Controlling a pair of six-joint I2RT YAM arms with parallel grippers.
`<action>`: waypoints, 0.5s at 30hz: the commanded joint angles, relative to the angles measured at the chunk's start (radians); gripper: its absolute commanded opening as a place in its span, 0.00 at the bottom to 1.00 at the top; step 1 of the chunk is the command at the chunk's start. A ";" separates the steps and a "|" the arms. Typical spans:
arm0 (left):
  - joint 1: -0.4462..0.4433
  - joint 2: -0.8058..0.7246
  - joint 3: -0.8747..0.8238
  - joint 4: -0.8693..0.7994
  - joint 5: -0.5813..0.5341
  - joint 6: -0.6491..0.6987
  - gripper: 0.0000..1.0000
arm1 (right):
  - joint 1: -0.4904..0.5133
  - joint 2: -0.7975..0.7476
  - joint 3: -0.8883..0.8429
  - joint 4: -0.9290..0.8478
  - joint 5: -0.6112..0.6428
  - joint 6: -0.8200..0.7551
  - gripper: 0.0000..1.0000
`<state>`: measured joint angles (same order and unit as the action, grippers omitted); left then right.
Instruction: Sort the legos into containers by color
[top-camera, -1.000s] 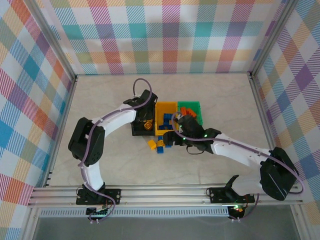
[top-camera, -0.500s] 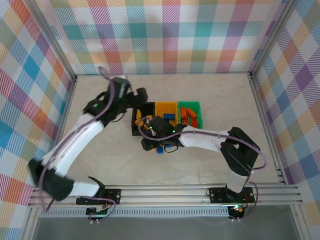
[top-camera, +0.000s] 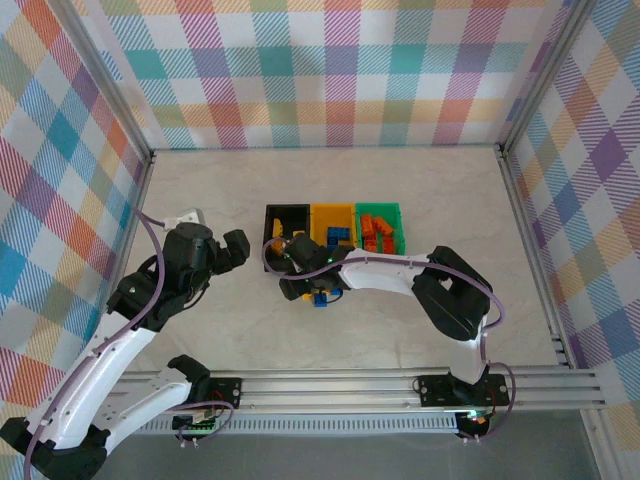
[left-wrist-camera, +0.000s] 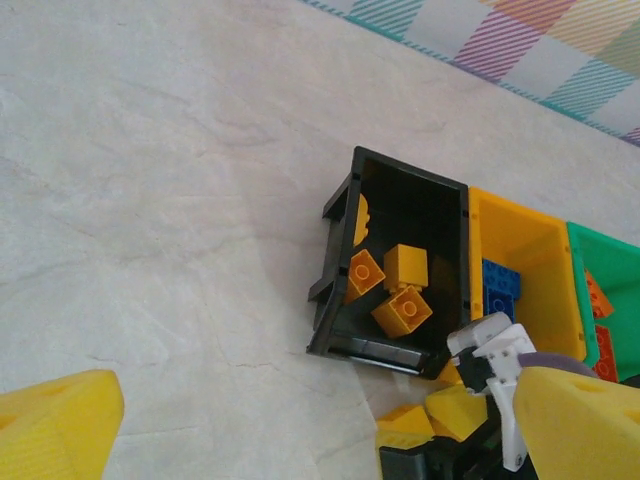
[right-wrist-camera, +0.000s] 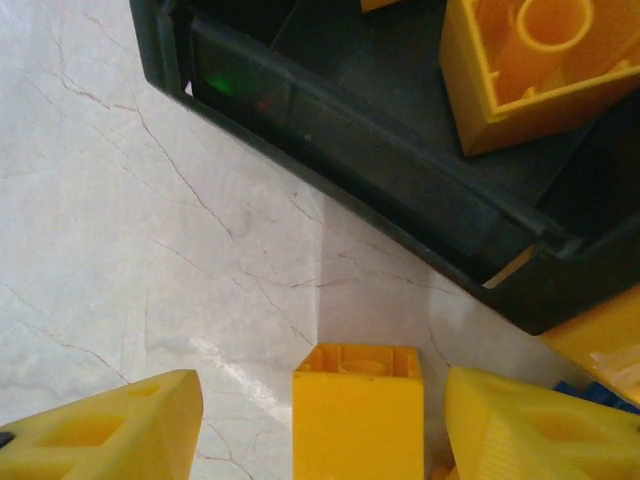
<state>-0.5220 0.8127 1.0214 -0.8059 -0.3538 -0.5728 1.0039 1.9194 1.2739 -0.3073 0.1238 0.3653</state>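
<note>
Between the parted fingers (right-wrist-camera: 110, 430) of the right gripper (right-wrist-camera: 320, 395) sits an ungrasped yellow lego (right-wrist-camera: 358, 425), so likely next: clamp, lift, drop into the black bin (right-wrist-camera: 400, 190) just ahead; left gripper (top-camera: 233, 249) spread, empty.

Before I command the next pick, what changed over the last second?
The left gripper pulled back leftward from over the black plastic bin; it is open, empty. The right gripper slid left from by the green plastic bin to the black bin's near edge, open astride a loose yellow plastic brick. The bins stayed put.
</note>
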 joint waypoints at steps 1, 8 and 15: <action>0.005 -0.013 0.001 0.000 0.028 0.004 1.00 | 0.020 0.039 0.018 -0.033 0.038 0.000 0.60; 0.005 -0.077 -0.030 0.025 0.088 0.000 1.00 | 0.028 0.049 -0.029 -0.002 0.064 0.049 0.50; 0.005 -0.171 -0.080 0.042 0.073 -0.009 1.00 | 0.030 -0.077 -0.088 0.118 0.014 0.041 0.28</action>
<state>-0.5220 0.6712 0.9596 -0.7906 -0.2779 -0.5697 1.0283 1.9213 1.2110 -0.2466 0.1623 0.4049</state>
